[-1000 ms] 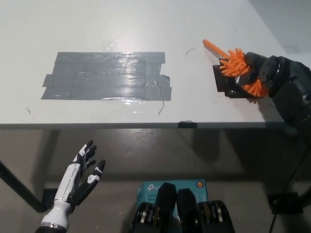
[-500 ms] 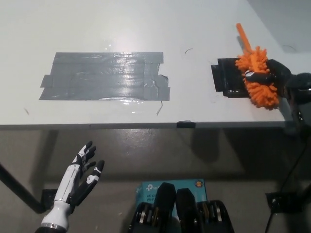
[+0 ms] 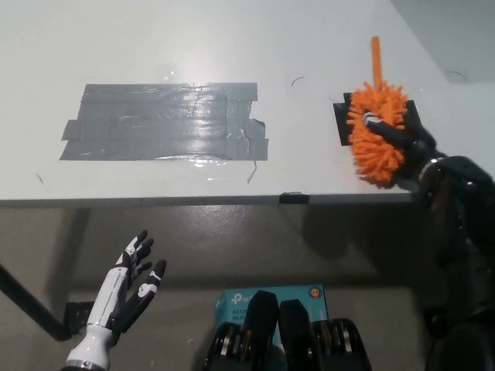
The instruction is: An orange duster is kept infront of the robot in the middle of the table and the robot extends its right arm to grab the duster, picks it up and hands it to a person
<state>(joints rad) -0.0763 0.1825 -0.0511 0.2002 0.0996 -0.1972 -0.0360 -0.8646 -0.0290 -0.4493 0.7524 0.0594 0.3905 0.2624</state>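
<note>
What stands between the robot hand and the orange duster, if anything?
Nothing visible does. The right robot hand is already shut on the duster, above the black patch near the table's right edge. The left robot hand rests open below the table edge. No person is in view.

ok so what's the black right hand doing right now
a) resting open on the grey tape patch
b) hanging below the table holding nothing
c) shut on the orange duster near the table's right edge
c: the right hand grips the orange duster over the black patch; the left hand hangs open below the table.
</note>
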